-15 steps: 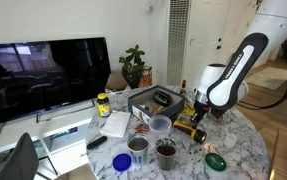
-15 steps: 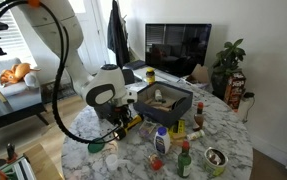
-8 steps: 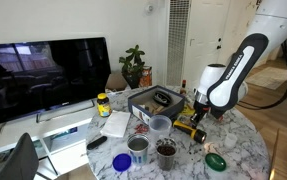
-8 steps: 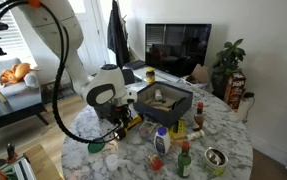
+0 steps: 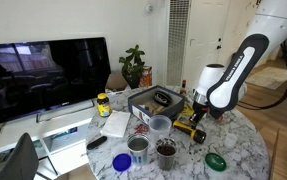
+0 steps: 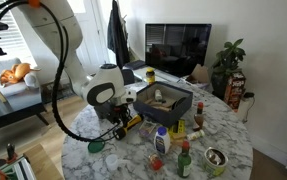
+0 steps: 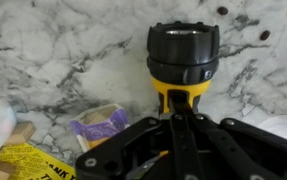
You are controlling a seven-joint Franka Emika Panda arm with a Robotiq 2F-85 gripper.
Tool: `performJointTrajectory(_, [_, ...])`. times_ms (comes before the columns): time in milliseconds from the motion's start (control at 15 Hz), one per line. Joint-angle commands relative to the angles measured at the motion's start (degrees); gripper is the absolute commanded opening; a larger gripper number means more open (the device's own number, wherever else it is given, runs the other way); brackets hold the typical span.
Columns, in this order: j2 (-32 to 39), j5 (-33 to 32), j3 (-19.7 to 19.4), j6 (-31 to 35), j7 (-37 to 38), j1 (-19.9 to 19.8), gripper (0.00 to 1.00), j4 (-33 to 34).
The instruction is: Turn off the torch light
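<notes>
The torch light (image 7: 183, 55) lies on the marble table, black head towards the top of the wrist view and yellow body towards me. Its lens looks pale grey; I cannot tell whether it is lit. My gripper (image 7: 178, 112) is shut, with the joined fingertips resting on top of the yellow body just behind the head. In both exterior views the gripper (image 5: 196, 115) (image 6: 123, 120) points down onto the torch (image 5: 191, 128) (image 6: 124, 128) near the grey bin.
A grey bin (image 5: 153, 100) (image 6: 163, 101) stands mid-table. Cups (image 5: 160, 125) (image 5: 140, 145), bottles (image 6: 161, 140), a green lid (image 5: 215, 160) and a yellow-lidded jar (image 5: 103, 104) surround it. A purple packet (image 7: 103, 125) lies beside the torch.
</notes>
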Motion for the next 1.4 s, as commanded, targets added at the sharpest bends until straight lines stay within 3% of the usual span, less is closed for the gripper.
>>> performJointTrajectory(0, [6.4, 0.1, 1.2, 0.1, 1.2, -0.6, 0.00, 3.9])
performJointTrajectory(467, [4.2, 0.9, 2.4, -1.6, 0.2, -2.6, 0.00, 3.6])
performJointTrajectory(1333, [1.2, -1.6, -2.5, -2.7, 3.0, 0.8, 0.00, 2.5])
